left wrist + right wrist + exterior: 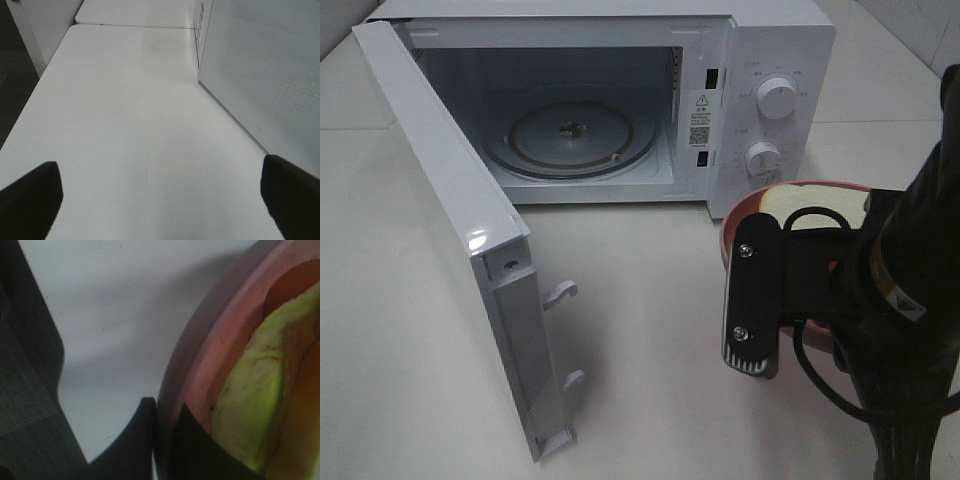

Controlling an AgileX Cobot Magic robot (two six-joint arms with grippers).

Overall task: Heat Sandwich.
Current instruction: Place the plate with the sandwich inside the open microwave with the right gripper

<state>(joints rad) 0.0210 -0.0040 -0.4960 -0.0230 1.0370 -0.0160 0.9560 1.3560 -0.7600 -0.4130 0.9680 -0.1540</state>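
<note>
Microwave (775, 50) casing noted as white, smooth and lightly glossy, painted metal by its look. Door (440, 190) edged in glossy white plastic, with a bright highlight caught near its corner; a fine dotted mesh is seen on its panel in the left wrist view. Turntable (570, 140) read as clear, shiny glass. Knobs (778, 100) recorded as smooth white plastic. Table (650, 330) found white, smooth, satin to matt. Plate (220, 350) observed pink and smooth with a dull sheen; plastic or ceramic cannot be told. Sandwich (250, 410) bread seen soft and matt. Right gripper (167, 415) housing noted as matt black plastic, with metal screws (747, 250) and a ribbed pad (750, 362).
</note>
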